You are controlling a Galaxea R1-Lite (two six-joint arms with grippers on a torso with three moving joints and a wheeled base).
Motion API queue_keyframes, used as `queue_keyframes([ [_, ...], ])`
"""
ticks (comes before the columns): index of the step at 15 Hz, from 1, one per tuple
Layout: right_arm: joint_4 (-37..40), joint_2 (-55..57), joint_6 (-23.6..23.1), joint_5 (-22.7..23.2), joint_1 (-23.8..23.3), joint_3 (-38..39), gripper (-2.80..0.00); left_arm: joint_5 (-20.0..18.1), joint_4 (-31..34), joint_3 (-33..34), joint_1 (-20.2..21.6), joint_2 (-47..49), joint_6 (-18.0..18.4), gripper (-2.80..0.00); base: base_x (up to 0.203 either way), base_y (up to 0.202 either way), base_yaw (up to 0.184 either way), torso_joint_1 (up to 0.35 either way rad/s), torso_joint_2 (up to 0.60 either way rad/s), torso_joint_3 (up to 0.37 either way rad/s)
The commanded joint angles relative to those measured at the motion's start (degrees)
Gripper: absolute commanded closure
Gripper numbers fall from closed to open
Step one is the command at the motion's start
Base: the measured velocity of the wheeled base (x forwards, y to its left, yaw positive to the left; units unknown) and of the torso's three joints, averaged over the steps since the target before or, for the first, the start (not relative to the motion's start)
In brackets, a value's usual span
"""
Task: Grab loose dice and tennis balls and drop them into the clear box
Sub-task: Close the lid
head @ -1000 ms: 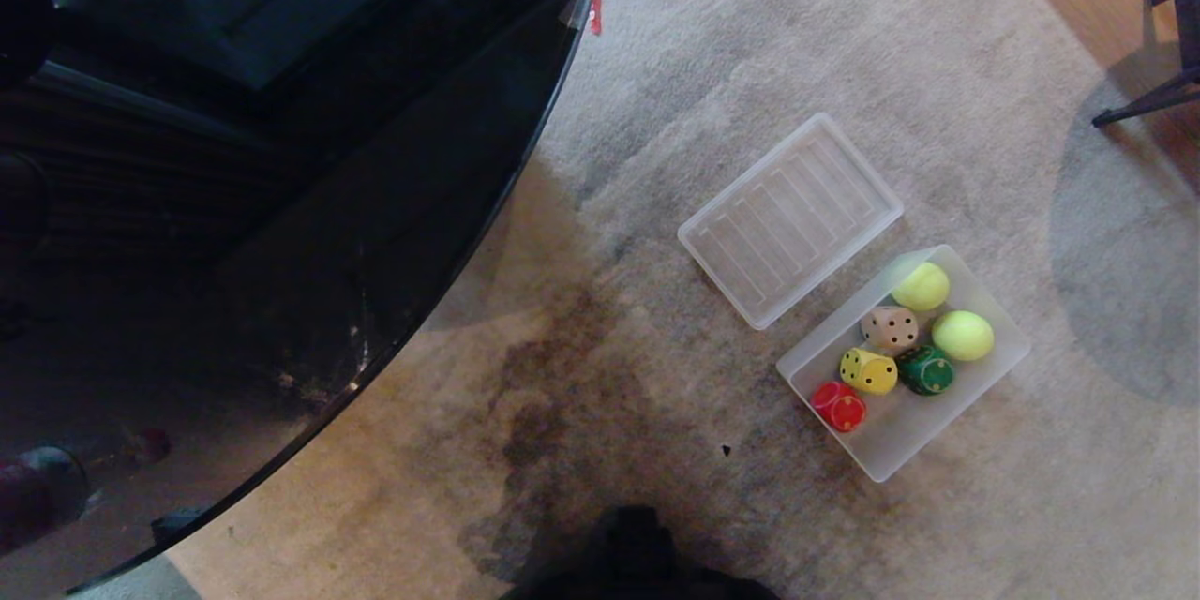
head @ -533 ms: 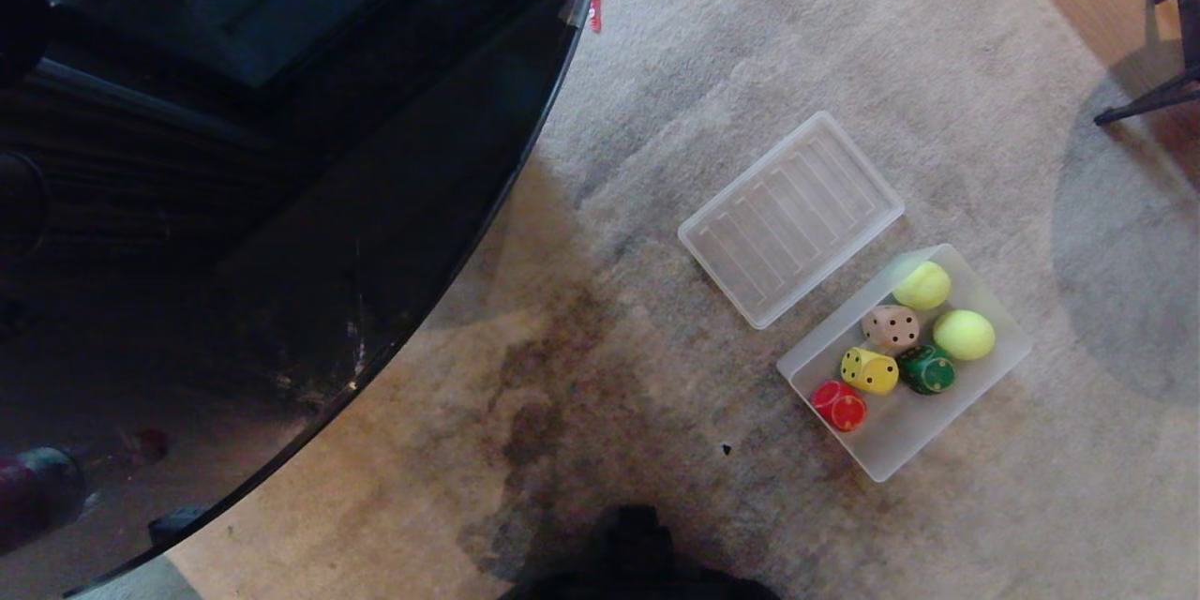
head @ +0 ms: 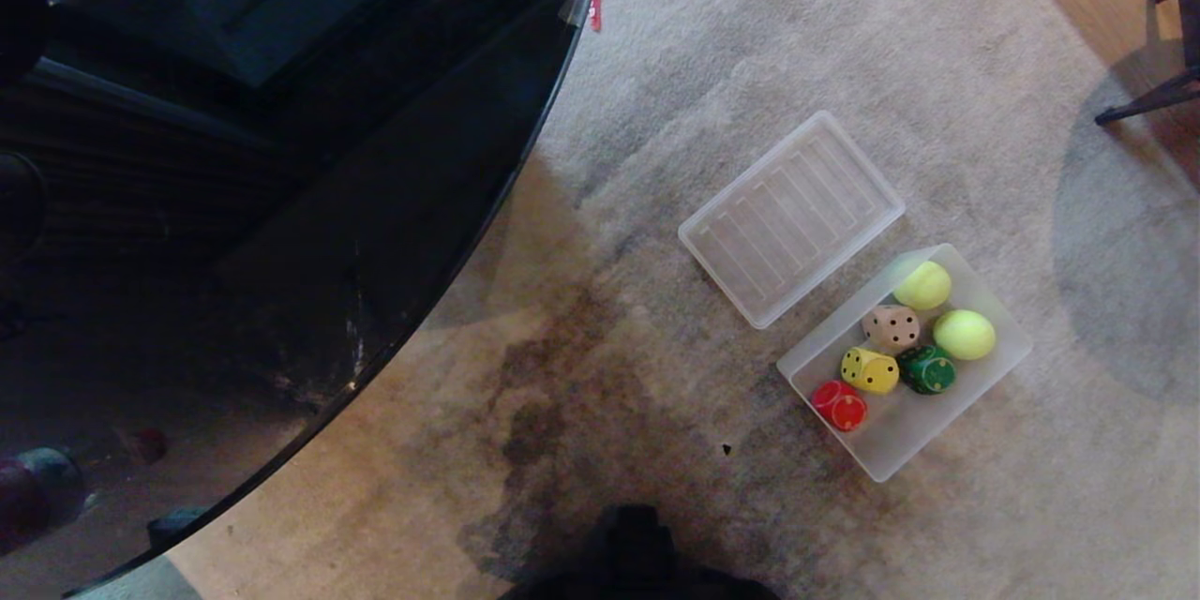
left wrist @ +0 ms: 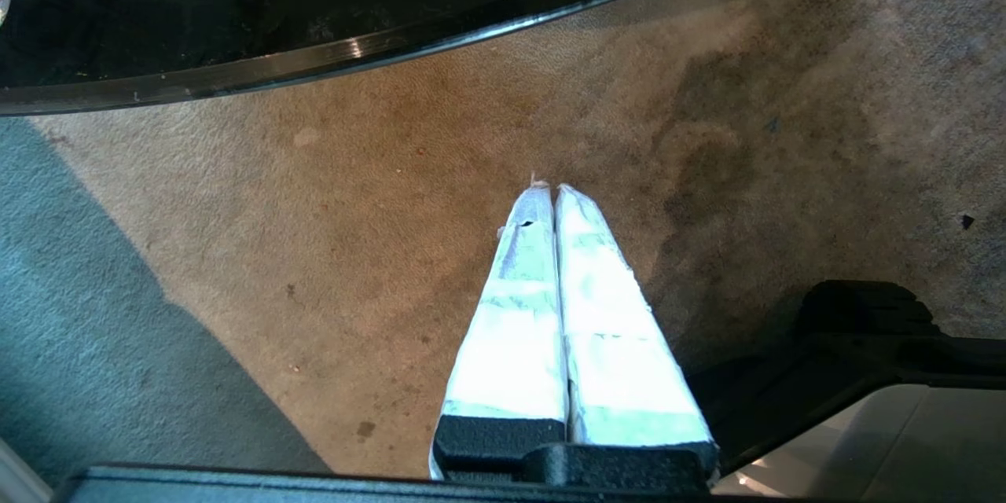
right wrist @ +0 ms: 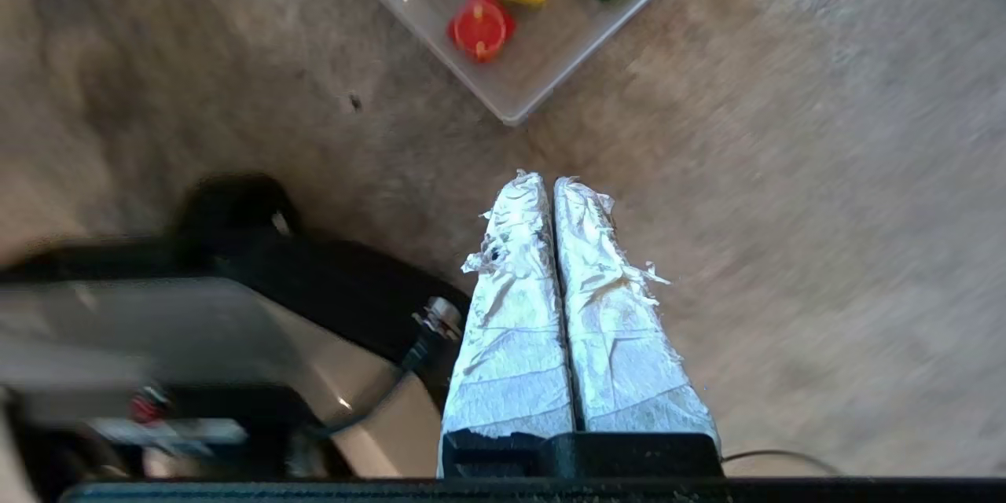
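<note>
Currently, a dark round glass tabletop (head: 281,159) covers the left part of the head view, its curved edge overhanging the carpet (head: 656,66) on which all task items rest. The left gripper (left wrist: 548,190) appears only in the left wrist view: its two tape-wrapped fingers (left wrist: 519,314) are pressed together with nothing between them, and it hangs above bare, stained carpet near the tabletop edge. To the right of the tabletop, the flat ribbed lid (head: 790,217) lies on the carpet, just beside the far-left long side of the clear box (head: 914,450) but apart from it. The clear box sits at an angle on the carpet and holds every item. Inside it, from left to right: the red die (head: 840,406) at the near-left corner; the yellow die (head: 869,370) next to it; the beige die (head: 891,327) toward the far-left wall; the dark green die (head: 926,369) just beside the yellow one; one tennis ball (head: 922,286) at the far corner; and a second tennis ball (head: 964,335) along the right wall. The right gripper (right wrist: 548,182) appears only in the right wrist view: its fingers are pressed together and empty, positioned above the carpet short of the near corner of the box, with the red, yellow and dark green dice visible beyond it.
</note>
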Motion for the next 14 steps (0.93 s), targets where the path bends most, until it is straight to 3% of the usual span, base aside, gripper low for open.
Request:
queue_keyframes([
  [1,-0.8,8.8,1.7,0.2,0.1,-3.2,0.0,0.0,0.0,0.0,0.0,0.0,0.0,0.0,0.0,0.0,0.0,0.0,0.0,0.0],
  [4,-9.3,26.2,5.9,0.4,0.1,-6.8,0.0,0.0,0.0,0.0,0.0,0.0,0.0,0.0,0.0,0.0,0.0,0.0,0.0,0.0],
  [10,-38.5,59.3,13.3,-0.3,0.3,-12.0,0.0,0.0,0.0,0.0,0.0,0.0,0.0,0.0,0.0,0.0,0.0,0.0,0.0,0.0],
  [14,-51.2,75.2,17.6,-0.5,-0.6,-21.5,0.0,0.0,0.0,0.0,0.0,0.0,0.0,0.0,0.0,0.0,0.0,0.0,0.0,0.0],
])
